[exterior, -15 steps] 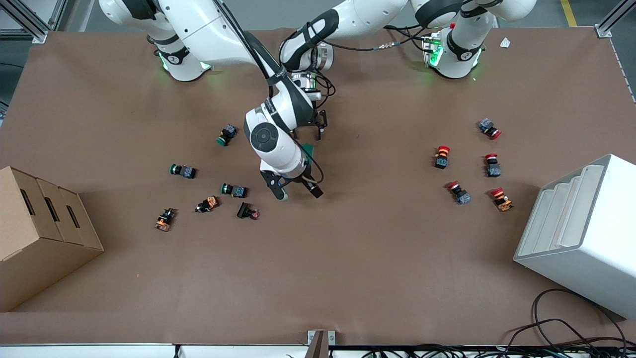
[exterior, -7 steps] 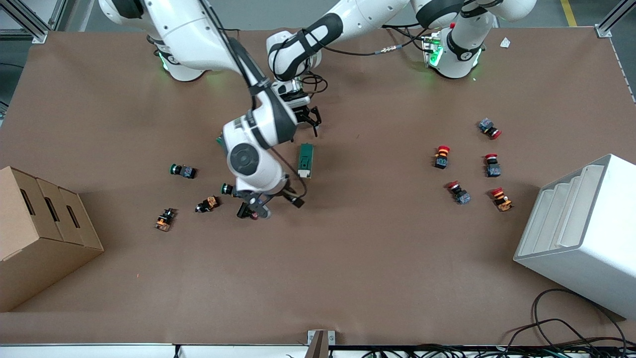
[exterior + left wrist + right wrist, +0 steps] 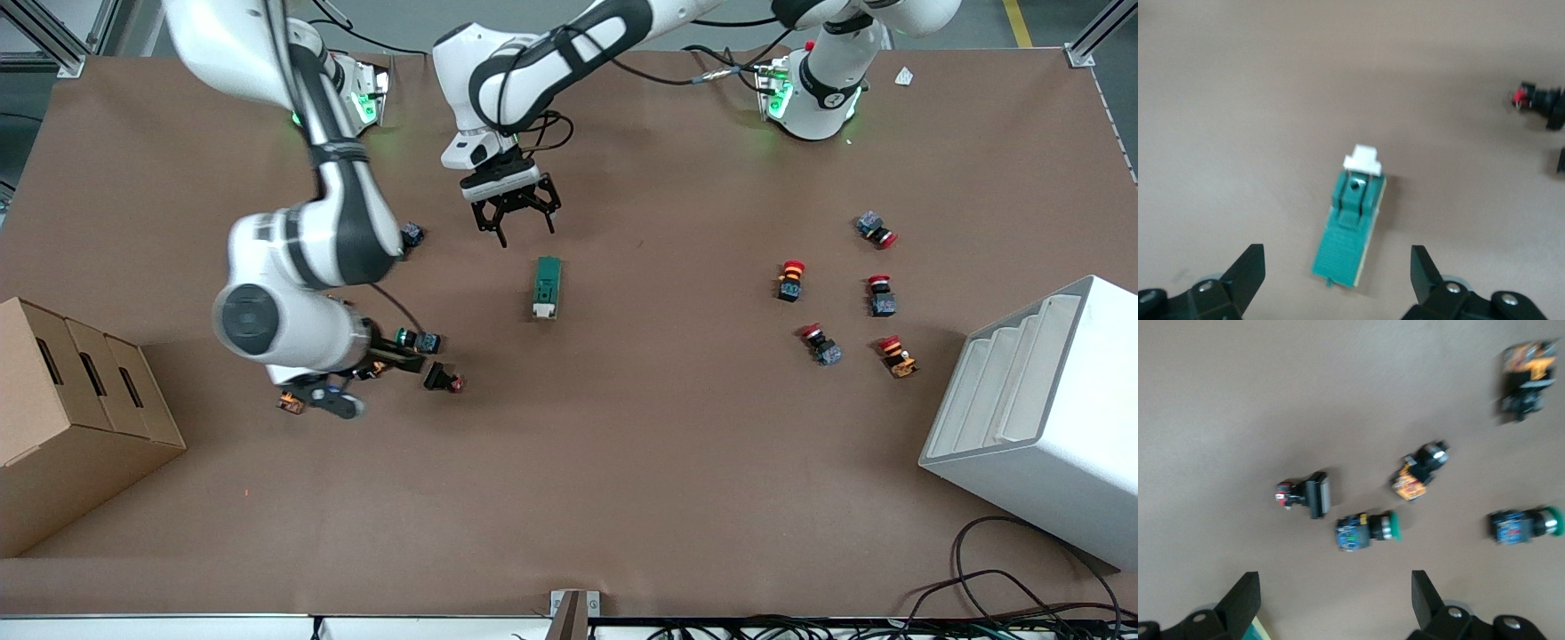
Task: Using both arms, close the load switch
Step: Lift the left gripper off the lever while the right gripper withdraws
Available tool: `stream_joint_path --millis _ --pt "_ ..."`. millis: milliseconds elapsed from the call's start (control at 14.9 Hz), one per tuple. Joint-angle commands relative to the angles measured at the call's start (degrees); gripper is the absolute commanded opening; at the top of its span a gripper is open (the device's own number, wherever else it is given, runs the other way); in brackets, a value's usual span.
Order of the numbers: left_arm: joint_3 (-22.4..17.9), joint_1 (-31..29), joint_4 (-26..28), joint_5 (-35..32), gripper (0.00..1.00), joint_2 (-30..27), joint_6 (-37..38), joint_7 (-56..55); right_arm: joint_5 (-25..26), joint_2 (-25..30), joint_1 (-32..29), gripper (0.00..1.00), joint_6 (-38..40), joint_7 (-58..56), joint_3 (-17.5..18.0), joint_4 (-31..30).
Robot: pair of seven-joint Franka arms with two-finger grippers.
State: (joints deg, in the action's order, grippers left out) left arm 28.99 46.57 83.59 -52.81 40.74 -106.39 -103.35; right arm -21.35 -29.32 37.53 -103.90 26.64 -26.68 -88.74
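The load switch point(image 3: 546, 287) is a dark-green block with a white lever at the end nearer the front camera, and it lies flat on the brown table, touched by nothing. In the left wrist view the switch point(image 3: 1350, 230) lies between the fingers and the white lever point(image 3: 1363, 159) points away from them. My left gripper point(image 3: 524, 227) point(image 3: 1336, 253) is open and empty, above the table beside the switch's green end. My right gripper point(image 3: 363, 380) point(image 3: 1335, 593) is open and empty over the push buttons toward the right arm's end.
Green, orange and red push buttons point(image 3: 418, 340) point(image 3: 1368, 530) lie under the right gripper. Several red push buttons point(image 3: 791, 280) lie toward the left arm's end. A cardboard box point(image 3: 80, 418) and a white rack point(image 3: 1040, 409) stand at the table's ends.
My right arm swung away from the load switch to over the push buttons, uncovering the switch. My left gripper drew back a little from the switch. The switch lies still.
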Motion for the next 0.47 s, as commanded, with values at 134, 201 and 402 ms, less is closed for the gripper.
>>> stream_joint_path --millis 134,201,402 --pt "0.19 -8.4 1.22 14.29 0.99 -11.81 0.65 14.91 8.49 6.03 -10.53 1.0 8.43 -14.75 2.42 3.29" --pt "0.19 -10.33 1.22 16.66 0.99 -13.57 0.66 17.81 9.47 6.03 -12.47 1.0 11.5 -17.12 2.86 5.57" --pt "0.1 -16.22 0.35 23.52 0.99 -17.79 2.58 28.26 11.49 6.11 -17.3 1.0 16.44 -23.45 4.35 10.42"
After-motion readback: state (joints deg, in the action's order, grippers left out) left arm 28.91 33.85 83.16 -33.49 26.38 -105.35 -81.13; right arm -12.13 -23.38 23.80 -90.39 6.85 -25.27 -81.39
